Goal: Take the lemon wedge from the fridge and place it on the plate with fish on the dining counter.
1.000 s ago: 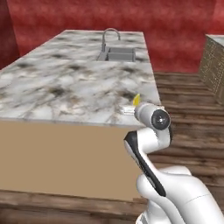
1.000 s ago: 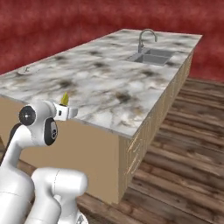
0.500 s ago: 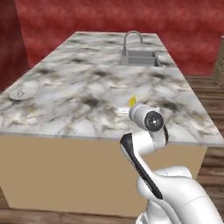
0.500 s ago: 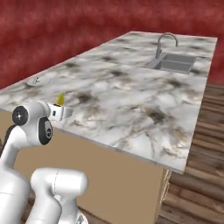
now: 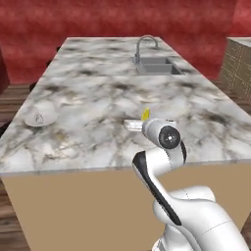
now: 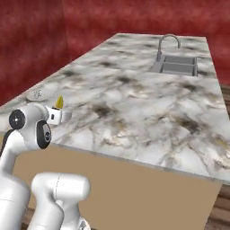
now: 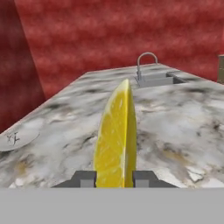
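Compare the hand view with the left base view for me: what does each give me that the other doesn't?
Hand view alone: the lemon wedge close up, pinched upright between the tool's fingertips, cut face and rind plain to see.

Left base view alone: the white arm itself, the dining counter's beige side, and brown wood floor.

Both: the marble top, the plate with fish off to the left, the sink and faucet at the far end, and the red wall behind.

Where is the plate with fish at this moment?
The plate with fish lies on the dining counter near its left edge in the left base view, far from the sink, left of the gripper.
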